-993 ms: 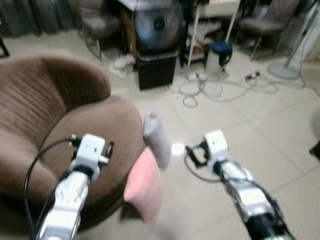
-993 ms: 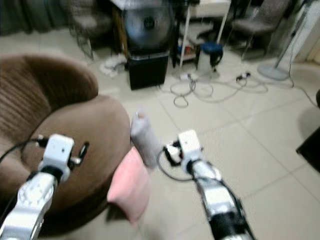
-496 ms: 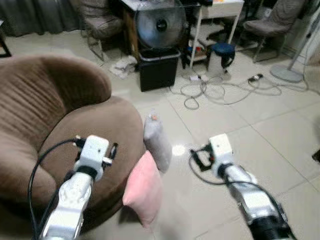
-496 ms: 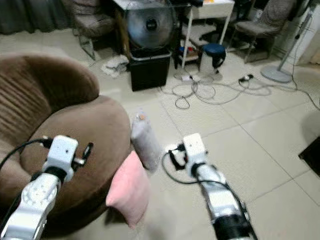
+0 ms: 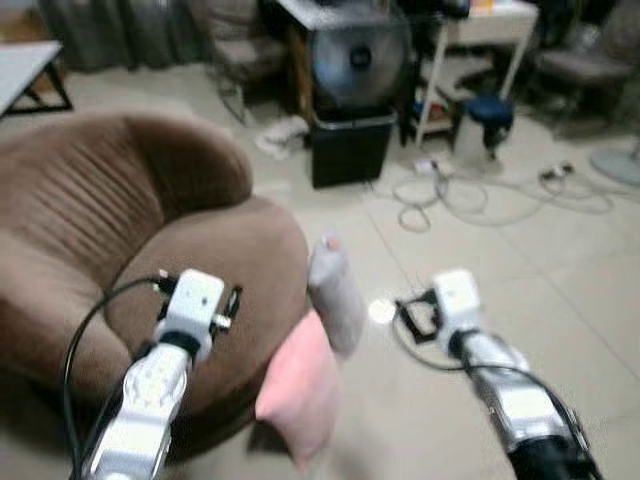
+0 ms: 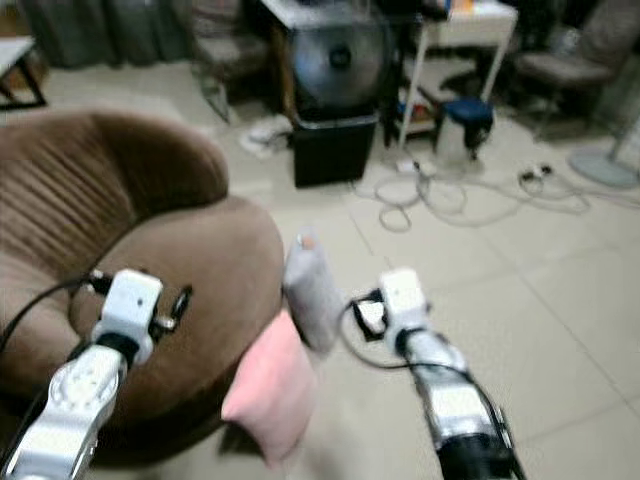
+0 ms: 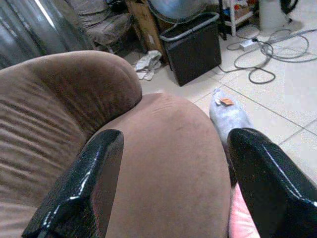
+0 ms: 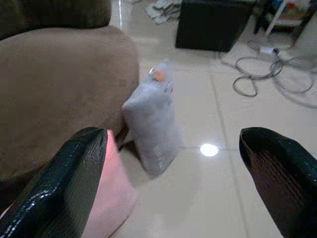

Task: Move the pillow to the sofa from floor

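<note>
A grey pillow (image 5: 336, 293) stands on end on the tiled floor, leaning against the front of the round brown sofa (image 5: 150, 250). A pink pillow (image 5: 299, 388) leans on the sofa just nearer to me. Both arms are raised in front of me. My left gripper (image 7: 171, 186) is open above the sofa seat, its black fingers (image 7: 84, 188) spread wide. My right gripper (image 8: 173, 181) is open over the floor, pointing at the grey pillow (image 8: 152, 124) with the pink pillow (image 8: 111, 198) beside one finger. Neither holds anything.
A black bin (image 5: 350, 148) under a large round fan (image 5: 360, 62) stands behind the sofa. Cables (image 5: 470, 190) lie looped over the floor at right, near a white table (image 5: 480, 30) and a blue stool (image 5: 488, 112). Chairs stand at the back.
The camera has shifted left and the scene slid right in view. Both arms keep their raised pose; the pillows have not moved.
</note>
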Robot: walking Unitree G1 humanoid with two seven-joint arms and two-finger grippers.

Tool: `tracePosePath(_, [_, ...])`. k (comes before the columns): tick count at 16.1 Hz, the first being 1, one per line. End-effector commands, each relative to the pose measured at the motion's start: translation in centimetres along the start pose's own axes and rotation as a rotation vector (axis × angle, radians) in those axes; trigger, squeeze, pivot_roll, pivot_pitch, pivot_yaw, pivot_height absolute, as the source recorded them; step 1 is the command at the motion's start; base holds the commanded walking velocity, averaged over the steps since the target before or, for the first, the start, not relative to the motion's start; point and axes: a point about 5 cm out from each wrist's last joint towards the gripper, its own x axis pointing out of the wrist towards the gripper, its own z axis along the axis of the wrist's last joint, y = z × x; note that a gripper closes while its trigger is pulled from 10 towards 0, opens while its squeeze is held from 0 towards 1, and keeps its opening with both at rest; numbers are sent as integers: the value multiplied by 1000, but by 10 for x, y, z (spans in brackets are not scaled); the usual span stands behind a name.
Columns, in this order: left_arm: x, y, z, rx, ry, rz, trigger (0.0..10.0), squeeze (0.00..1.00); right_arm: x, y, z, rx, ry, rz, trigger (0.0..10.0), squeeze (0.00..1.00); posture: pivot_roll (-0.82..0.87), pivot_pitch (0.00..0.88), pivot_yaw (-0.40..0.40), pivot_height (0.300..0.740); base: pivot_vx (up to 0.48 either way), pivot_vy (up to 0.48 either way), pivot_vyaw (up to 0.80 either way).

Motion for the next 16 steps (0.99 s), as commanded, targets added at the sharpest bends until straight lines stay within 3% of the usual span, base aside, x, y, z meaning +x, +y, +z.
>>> tracePosePath(1, [0, 4, 0, 6, 1, 6, 10000, 0, 4, 10, 6, 9, -25, 30, 10000, 0, 133, 0, -8, 740, 292, 0, 0])
tracePosePath(14, [1, 6, -1, 15, 0, -6, 10000, 0, 5, 13, 3, 3, -15, 24, 10000, 0, 129, 0, 4, 740, 291, 0, 0])
tracePosePath(16, [2, 5, -1, 25, 2, -3, 10000, 0, 5, 13, 3, 19, -23, 11, 10000, 0, 128, 0, 6, 740, 0, 0, 0])
